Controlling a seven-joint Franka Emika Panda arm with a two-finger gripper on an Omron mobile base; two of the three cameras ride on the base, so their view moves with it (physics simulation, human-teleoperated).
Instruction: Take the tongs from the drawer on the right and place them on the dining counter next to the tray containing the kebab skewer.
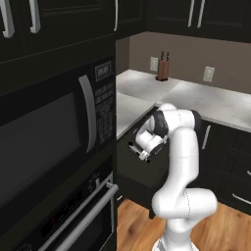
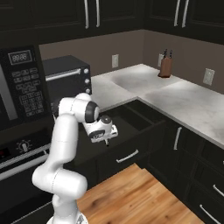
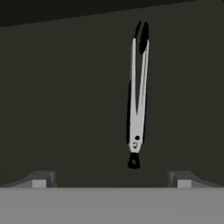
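This is a home kitchen. Black cabinets with slim silver bar handles [image 2: 91, 13] run along the walls above a pale grey marbled stone table [image 2: 183, 103] that turns the corner. A black built-in microwave with a keypad and curved silver handle [image 1: 59, 132] sits over a black oven with a long steel bar handle [image 1: 81, 218]. A small black toaster oven [image 2: 65, 76] stands on the table, and a brown wooden knife block with dark-handled knives [image 2: 165, 65] stands near the taupe wall, which carries white outlet plates [image 2: 208, 76]. A wide black drawer [image 2: 131, 124] stands pulled out, and slim silver-grey metal tongs with black ends [image 3: 138, 100] lie on its dark floor. The floor is warm orange-brown wooden planking [image 2: 135, 197].
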